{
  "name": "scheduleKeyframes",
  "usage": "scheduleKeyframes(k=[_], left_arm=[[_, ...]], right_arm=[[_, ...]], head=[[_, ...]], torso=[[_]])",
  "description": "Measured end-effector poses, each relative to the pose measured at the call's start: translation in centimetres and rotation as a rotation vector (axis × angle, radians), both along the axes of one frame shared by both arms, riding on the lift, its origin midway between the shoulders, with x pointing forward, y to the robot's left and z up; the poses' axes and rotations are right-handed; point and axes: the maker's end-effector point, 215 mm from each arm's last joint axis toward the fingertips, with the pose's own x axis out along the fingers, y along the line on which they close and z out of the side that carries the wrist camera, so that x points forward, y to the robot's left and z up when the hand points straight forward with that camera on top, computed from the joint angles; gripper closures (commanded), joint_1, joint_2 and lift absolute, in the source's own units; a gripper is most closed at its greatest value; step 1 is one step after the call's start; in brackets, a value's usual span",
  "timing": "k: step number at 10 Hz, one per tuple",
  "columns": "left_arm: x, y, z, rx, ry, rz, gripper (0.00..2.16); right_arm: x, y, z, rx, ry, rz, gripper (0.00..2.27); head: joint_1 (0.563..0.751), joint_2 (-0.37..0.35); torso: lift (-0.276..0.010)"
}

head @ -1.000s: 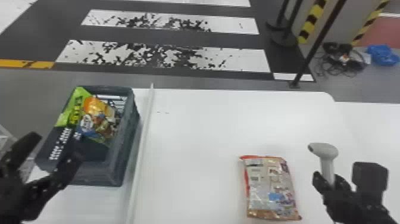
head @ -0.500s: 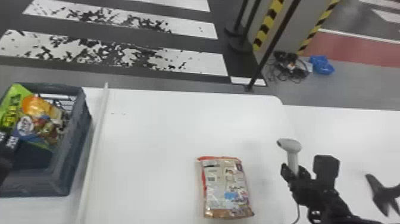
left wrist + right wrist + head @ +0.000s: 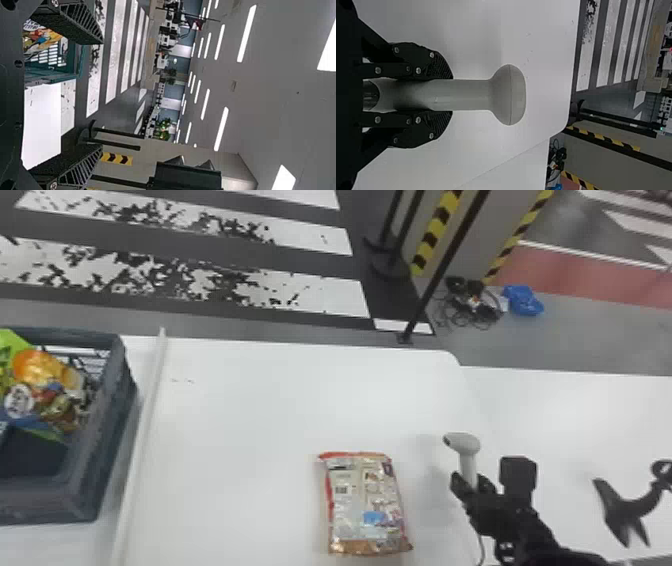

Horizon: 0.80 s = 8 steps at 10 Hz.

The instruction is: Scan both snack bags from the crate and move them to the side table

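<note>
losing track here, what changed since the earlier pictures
The head view has swung toward the robot's right, so the crate and snack bag sit further left in it; a black object has entered at right. The right gripper still holds the scanner; bag and crate look unmoved.

In the head view, the right arm was at the lower right, slanting from the bottom edge up to the right gripper, whose two jaws were closed in a firm hold. In its wrist view, the left gripper had both jaws standing widely apart.
</note>
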Motion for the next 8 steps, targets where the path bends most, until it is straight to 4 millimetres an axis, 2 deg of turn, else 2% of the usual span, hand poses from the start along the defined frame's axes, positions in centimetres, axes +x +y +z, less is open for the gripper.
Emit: scheduleKeyframes(k=[3,4,5,6,7,8], left_arm=[[-0.1,-0.3,0.1,0.0,-0.004,-0.01,0.07],[-0.1,-0.3,0.3,0.001,-0.009,-0.012,0.07],[-0.1,-0.3,0.5,0.001,-0.013,-0.013,0.07],[-0.1,-0.4,0.6,0.001,-0.015,-0.013,0.07],[-0.1,-0.4,0.6,0.001,-0.016,-0.013,0.07],[-0.1,-0.4,0.6,0.001,-0.016,-0.013,0.07]], right_arm=[[0.3,-0.7,-1.3,-0.021,0.009,0.009,2.24],[0.6,-1.1,-1.8,-0.033,0.007,0.01,2.12],[0.8,-1.3,-2.0,-0.041,0.002,0.009,1.87],[1.1,-1.4,-2.1,-0.048,-0.016,0.013,1.53],[1.2,-1.4,-2.1,-0.051,-0.026,0.016,1.38],[1.2,-1.5,-2.1,-0.051,-0.029,0.016,1.37]], head=[[0.695,-0.304],[0.695,-0.309],[0.695,-0.314],[0.695,-0.315],[0.695,-0.314],[0.695,-0.314]], torso=[[-0.029],[-0.029],[-0.029],[-0.029],[-0.029],[-0.029]])
